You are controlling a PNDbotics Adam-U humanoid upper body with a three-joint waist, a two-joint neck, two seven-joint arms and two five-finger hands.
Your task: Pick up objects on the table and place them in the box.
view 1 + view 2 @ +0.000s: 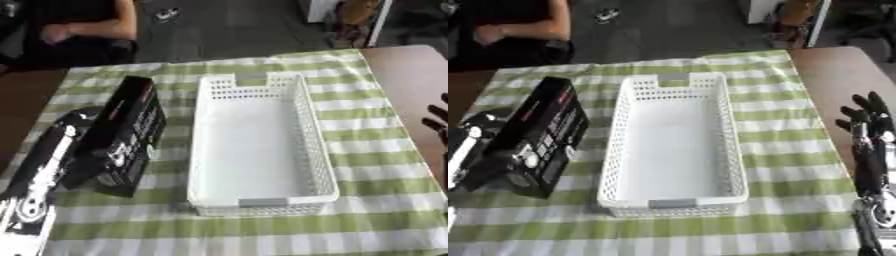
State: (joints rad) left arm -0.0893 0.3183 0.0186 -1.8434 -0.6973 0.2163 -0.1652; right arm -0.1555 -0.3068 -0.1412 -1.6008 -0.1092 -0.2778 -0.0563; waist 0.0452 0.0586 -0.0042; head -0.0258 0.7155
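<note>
Left eye view shows the robot's black and silver left arm coming in from the lower left corner, its left hand (77, 145) pressed against the near side of a tall black rectangular carton with white and red print (129, 135). The hand is mostly hidden behind the carton, so I cannot tell whether its fingers curl round it or lie straight against it. The carton stands tilted on the green and white checked tablecloth (367, 150), just left of the basket and apart from it by a narrow strip of cloth.

In the middle lies a white perforated plastic basket (315, 145), long and rectangular, its long axis running away from the robot. Its floor is bare white, with nothing lying in it.

To the right, the cloth ends and a brown wooden tabletop (833, 80) shows. Over that edge, in the right eye view, the right hand (868, 120) is raised with its fingers straight and spread, pointing forward, holding nothing and well apart from the basket.
</note>
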